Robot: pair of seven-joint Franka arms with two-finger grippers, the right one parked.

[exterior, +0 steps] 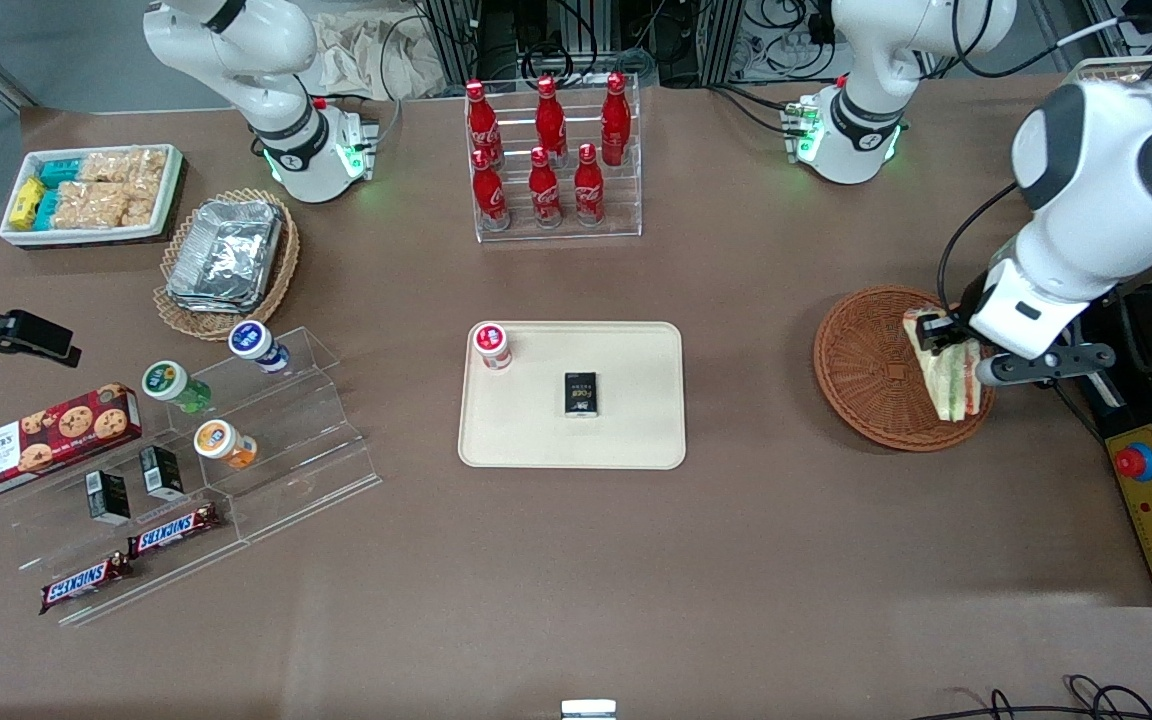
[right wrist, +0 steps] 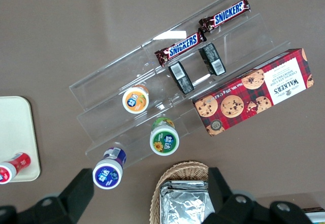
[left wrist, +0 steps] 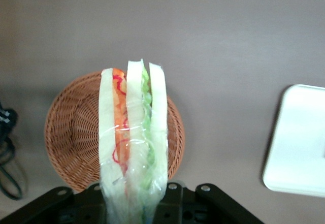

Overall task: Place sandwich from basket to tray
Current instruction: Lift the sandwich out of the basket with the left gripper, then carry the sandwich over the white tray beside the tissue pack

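Left arm: reaches in from the working arm's end of the table, forearm angled down, wrist over the basket (exterior: 876,370) edge nearest that end. Gripper (exterior: 946,335) sits at the upper end of the sandwich (exterior: 944,375), fingers pinched on it; wrist cam confirms the wedge clamped at its base between the black finger mounts, w/ the wrapped sandwich (left wrist: 133,148) projecting straight out from the gripper (left wrist: 134,209). Layers seen edge-on: three pale bread slices, orange-red filling in one gap, green in the other, clear film around all. Sandwich vs. basket: in the front view it overlaps the basket rim; in the wrist cam the basket (left wrist: 76,132) appears farther from the lens than the wedge, so the sandwich is prob. lifted clear, though contact can't be ruled out from these angles. Basket interior shows no other item. Tray (exterior: 572,395) lies at table centre, well apart from the basket, toward the parked arm's end; a corner of the tray (left wrist: 297,142) shows in the wrist cam. On the tray: a red-capped cup (exterior: 492,345) in the corner farther from the front cam, and a small black box (exterior: 581,394) near the middle. A rack of red bottles (exterior: 548,150) stands farther from the front cam than the tray.
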